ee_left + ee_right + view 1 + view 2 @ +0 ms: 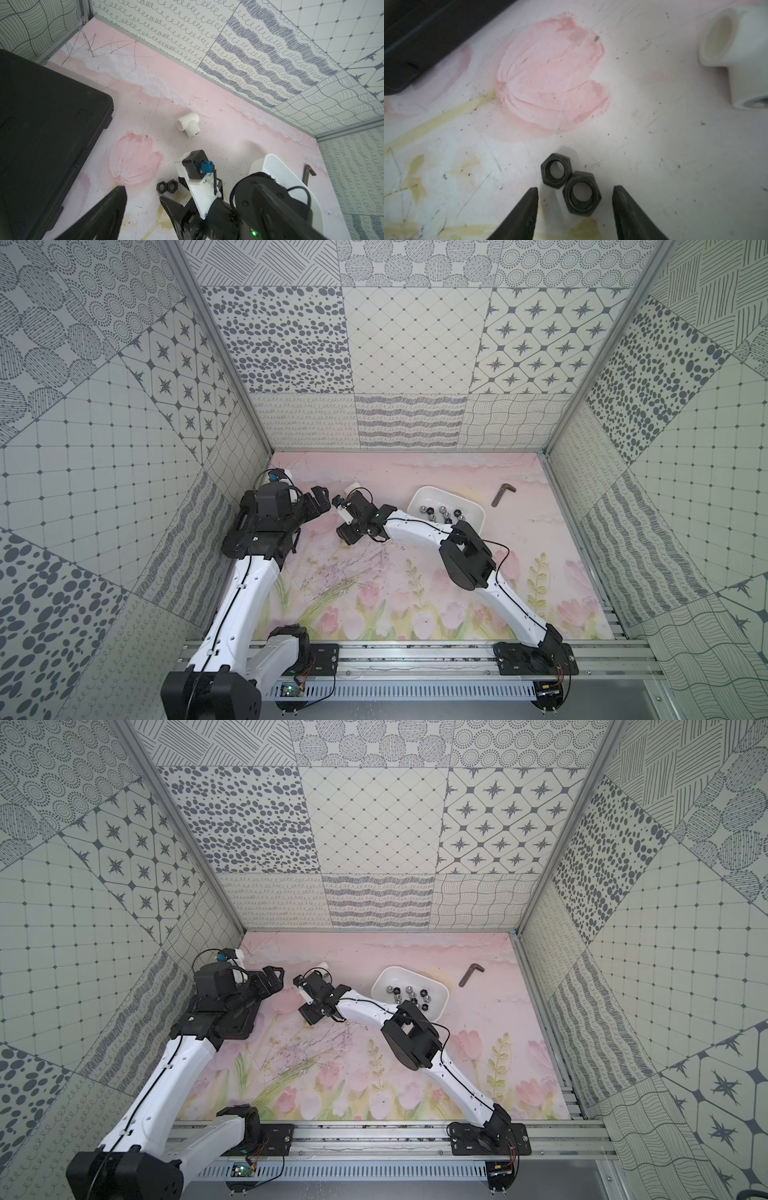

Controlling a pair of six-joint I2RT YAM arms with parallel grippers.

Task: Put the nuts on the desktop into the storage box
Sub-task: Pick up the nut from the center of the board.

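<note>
Two black hexagonal nuts lie touching each other on the pink tulip desktop (415, 572). In the right wrist view the nearer nut (581, 193) sits between the fingers of my right gripper (575, 188), which is open with a gap on each side. The second nut (556, 170) lies just beyond the fingertips. The left wrist view shows this pair of nuts (167, 186) beside the right gripper's finger; both top views hide them under the right gripper (344, 533). The white storage box (419, 494) (384, 979) holds several silver and black nuts (440, 512). My left gripper (190, 187) (318, 499) hovers open, holding nothing.
A white T-shaped pipe fitting (188, 124) (733, 56) lies behind the pair of nuts. A flat black case (41, 124) (425, 31) fills the left side under the left arm. A dark hex key (503, 493) (471, 973) lies right of the box, near the right wall.
</note>
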